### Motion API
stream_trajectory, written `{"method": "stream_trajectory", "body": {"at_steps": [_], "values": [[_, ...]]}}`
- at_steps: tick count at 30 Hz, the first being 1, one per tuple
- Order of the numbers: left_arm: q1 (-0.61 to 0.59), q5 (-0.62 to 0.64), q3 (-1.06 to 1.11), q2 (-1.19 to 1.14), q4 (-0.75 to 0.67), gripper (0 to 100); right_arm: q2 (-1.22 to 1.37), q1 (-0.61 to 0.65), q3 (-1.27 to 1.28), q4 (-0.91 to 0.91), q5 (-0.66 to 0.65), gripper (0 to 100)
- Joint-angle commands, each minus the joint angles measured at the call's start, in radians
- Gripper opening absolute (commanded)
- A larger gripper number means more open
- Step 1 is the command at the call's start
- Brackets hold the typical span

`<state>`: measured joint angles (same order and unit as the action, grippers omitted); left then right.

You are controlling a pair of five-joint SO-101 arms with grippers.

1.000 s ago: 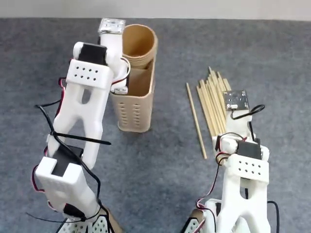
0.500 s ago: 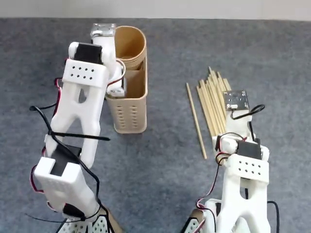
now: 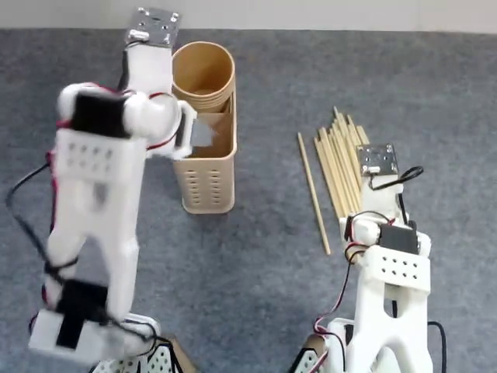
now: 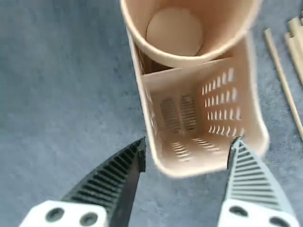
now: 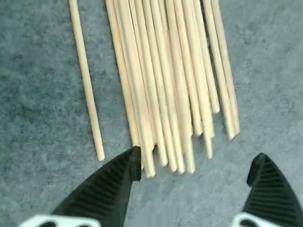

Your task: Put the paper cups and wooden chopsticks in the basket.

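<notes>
Sitting in the basket (image 3: 206, 186), paper cups (image 3: 203, 74) were done; wooden chopsticks (image 3: 342, 155) lay near it, unpacked; left hand (image 4: 188, 142) and right hand (image 5: 199, 155) gaped empty.

High view: fixed, overhead, faces steeply down on bench (image 3: 256, 256), farthest off. Left wrist view: close, looks down past left claw (image 4: 188, 142) into basket (image 4: 222, 109). Right wrist view: close over chopsticks (image 5: 165, 85), past right claw (image 5: 197, 155). High view shares basket and chopsticks with them.
</notes>
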<state>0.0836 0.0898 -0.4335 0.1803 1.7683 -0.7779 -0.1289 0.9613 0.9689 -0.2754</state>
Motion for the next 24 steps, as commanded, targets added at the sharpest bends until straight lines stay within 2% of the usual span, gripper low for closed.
{"method": "stream_trajectory", "body": {"at_steps": [1, 7, 10, 12, 15, 18, 20, 22, 24], "values": [[-0.079, -0.071, -0.048, 0.180, -0.048, 28, -0.013, -0.002, -0.171, -0.007, -0.011, 35.1], [-0.437, -0.066, -0.033, 0.380, -0.227, 28, 0.143, -0.012, -0.437, 0.096, -0.015, 35.1], [-0.516, -0.025, 0.125, 0.355, -0.229, 28, 0.331, -0.013, -0.536, 0.097, -0.015, 35.1], [-0.549, -0.012, 0.309, 0.312, -0.241, 28, 0.467, -0.012, -0.585, 0.068, -0.015, 35.1], [-0.581, -0.014, 0.622, 0.255, -0.333, 28, 0.668, -0.010, -0.622, -0.051, -0.017, 35.1], [-0.664, -0.115, 0.937, 0.269, -0.549, 28, 0.835, -0.021, -0.645, -0.130, -0.026, 35.1], [-0.730, -0.123, 1.132, 0.344, -0.710, 28, 0.911, -0.033, -0.671, -0.163, -0.031, 35.1], [-0.760, -0.138, 1.334, 0.478, -0.852, 28, 0.960, -0.045, -0.679, -0.197, -0.018, 35.1], [-0.736, -0.201, 1.554, 0.661, -0.976, 28, 0.995, -0.061, -0.677, -0.254, -0.015, 35.1]]}}
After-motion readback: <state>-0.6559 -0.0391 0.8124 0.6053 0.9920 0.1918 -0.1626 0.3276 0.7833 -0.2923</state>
